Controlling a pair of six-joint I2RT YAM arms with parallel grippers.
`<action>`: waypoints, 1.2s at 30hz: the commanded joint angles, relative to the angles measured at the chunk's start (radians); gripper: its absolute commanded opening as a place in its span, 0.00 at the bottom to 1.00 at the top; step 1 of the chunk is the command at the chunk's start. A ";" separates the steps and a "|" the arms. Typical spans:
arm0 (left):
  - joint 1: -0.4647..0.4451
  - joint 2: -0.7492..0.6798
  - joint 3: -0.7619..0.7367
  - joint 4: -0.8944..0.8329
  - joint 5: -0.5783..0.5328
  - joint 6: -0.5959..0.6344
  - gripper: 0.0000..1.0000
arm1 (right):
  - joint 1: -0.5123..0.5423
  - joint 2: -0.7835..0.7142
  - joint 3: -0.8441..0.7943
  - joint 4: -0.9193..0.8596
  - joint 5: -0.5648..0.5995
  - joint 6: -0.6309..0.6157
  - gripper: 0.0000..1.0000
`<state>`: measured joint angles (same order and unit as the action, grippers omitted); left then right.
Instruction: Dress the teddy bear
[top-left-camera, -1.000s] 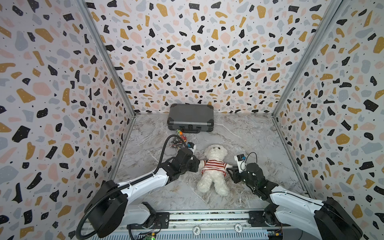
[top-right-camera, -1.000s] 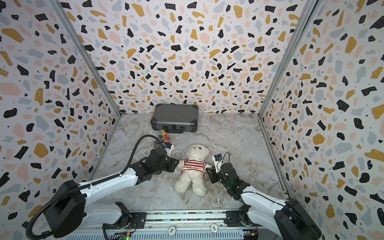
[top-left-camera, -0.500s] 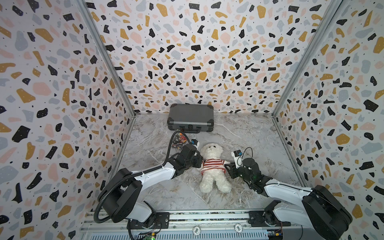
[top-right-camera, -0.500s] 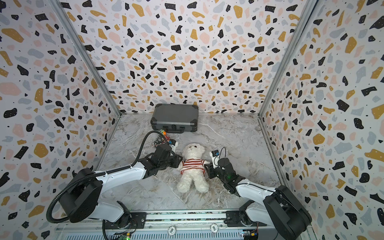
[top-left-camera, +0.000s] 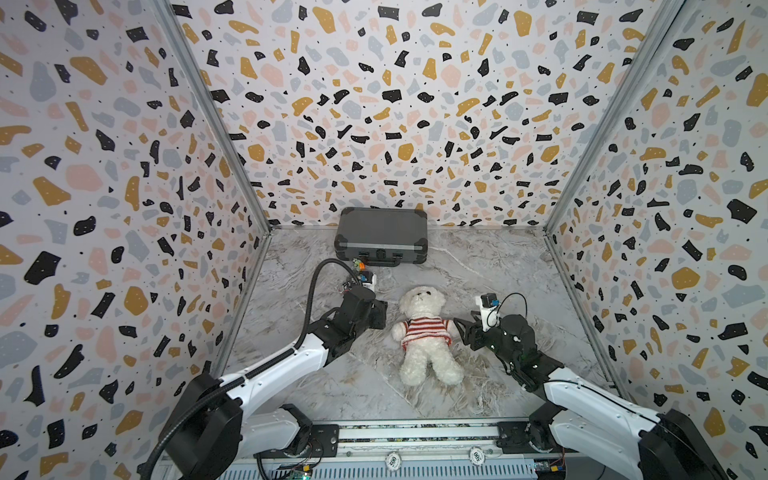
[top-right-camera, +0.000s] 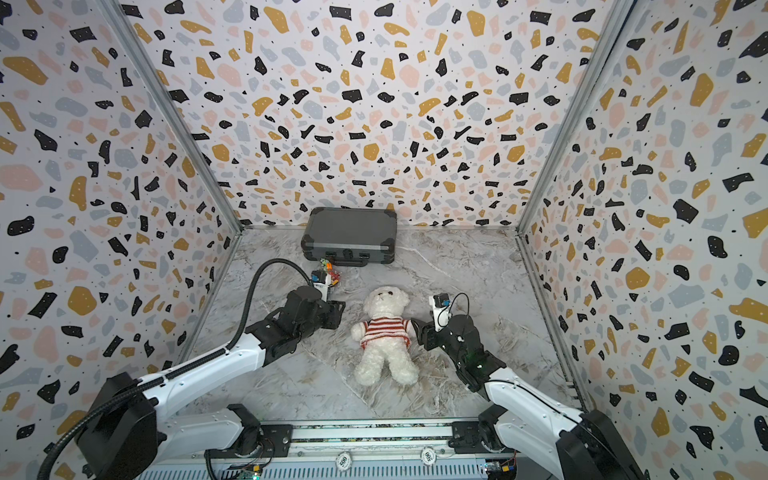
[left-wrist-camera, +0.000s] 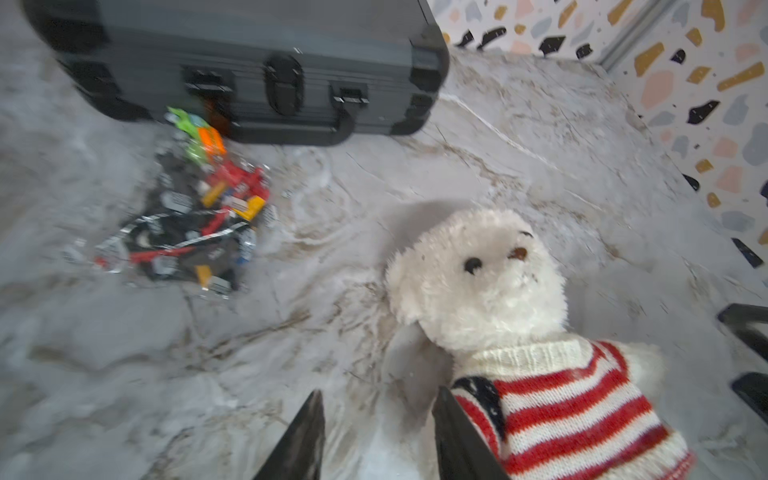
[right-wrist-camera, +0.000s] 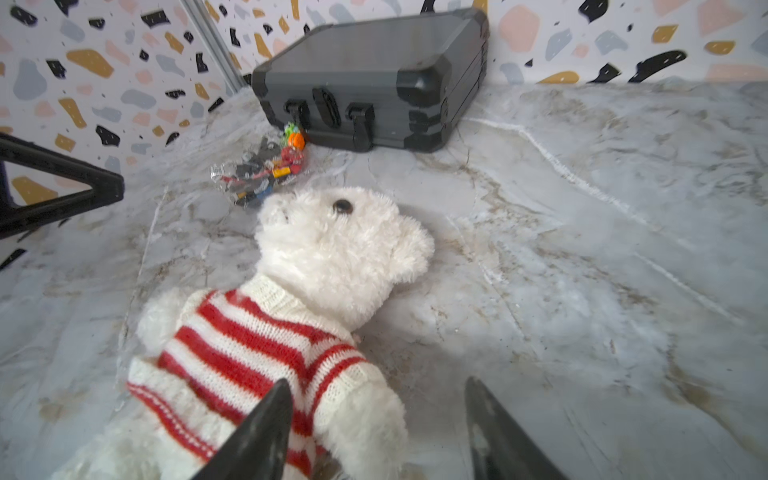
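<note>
The teddy bear (top-left-camera: 423, 356) (top-right-camera: 385, 358) lay on its back near the middle of the marbled table (top-left-camera: 503, 266), its head toward the back wall and its legs toward the rail at the front. A red-and-white striped sweater (top-left-camera: 426, 332) (top-right-camera: 385, 330) covered its chest and both upper arms. The left gripper (top-left-camera: 379, 315) (left-wrist-camera: 379, 395) was raised above the table beside the bear's shoulder on the left of both top views. Its fingers were spread, and in the left wrist view one finger (left-wrist-camera: 455, 432) lay right at the edge of the sleeve; contact could not be made out. The right gripper (top-left-camera: 460, 330) (right-wrist-camera: 377, 383) was also raised on the bear's other side with its fingers wide apart. In the right wrist view the bear's sleeved arm lay in the gap between them, with clear space to the far finger (right-wrist-camera: 494, 432), so nothing was pinched. A closed dark grey case (top-left-camera: 381, 232) stood against the back wall. A small clear bag of coloured parts (left-wrist-camera: 195, 224) lay just in front of it, near the bear's head.
</note>
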<state>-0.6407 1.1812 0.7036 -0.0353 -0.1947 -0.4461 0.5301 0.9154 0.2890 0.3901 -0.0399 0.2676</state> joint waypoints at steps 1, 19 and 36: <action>0.014 -0.061 -0.022 -0.027 -0.158 0.041 0.49 | -0.060 -0.040 0.044 -0.070 0.042 -0.062 0.73; 0.223 -0.068 -0.118 0.226 -0.498 0.081 1.00 | -0.335 0.014 -0.014 0.244 0.135 -0.168 0.99; 0.364 -0.086 -0.409 0.794 -0.501 0.389 1.00 | -0.451 0.138 -0.091 0.489 0.066 -0.228 1.00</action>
<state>-0.2844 1.0927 0.3374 0.5617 -0.6903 -0.1577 0.0952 1.0386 0.2028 0.8188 0.0731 0.0406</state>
